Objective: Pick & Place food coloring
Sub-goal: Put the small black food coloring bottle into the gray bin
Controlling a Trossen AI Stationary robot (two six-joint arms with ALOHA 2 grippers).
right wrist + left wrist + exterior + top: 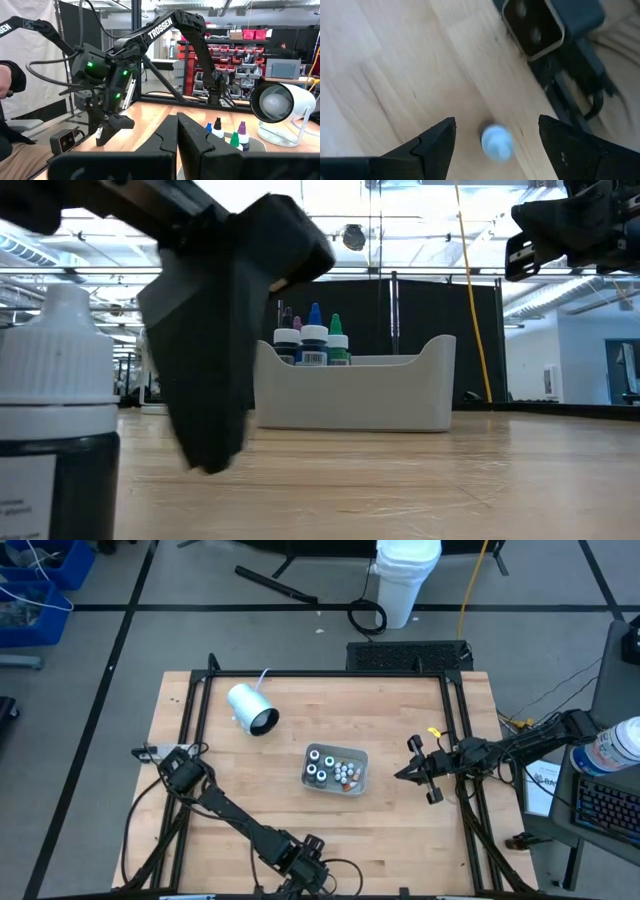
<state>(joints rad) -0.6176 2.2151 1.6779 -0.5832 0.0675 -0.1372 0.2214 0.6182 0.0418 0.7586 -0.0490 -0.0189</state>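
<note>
One food coloring bottle point(496, 141), dark with a white cap point(62, 345), stands upright on the wooden table close to its near edge. My left gripper point(496, 120) hangs over it, open and pointing steeply down, one finger point(215, 370) on either side of the cap and both apart from it. In the high view that gripper point(312, 878) is at the near edge. Several more bottles stand in the shallow grey tray point(335, 768) at mid-table. My right gripper point(405, 772) waits shut in the air at the table's right side.
A white-and-grey cylinder point(252, 708) lies at the far left of the table. The low camera's grey box point(547, 25) and dark frame rails stand right beside the bottle at the near edge. A seated person's sleeve point(10, 80) shows beyond the table's near edge.
</note>
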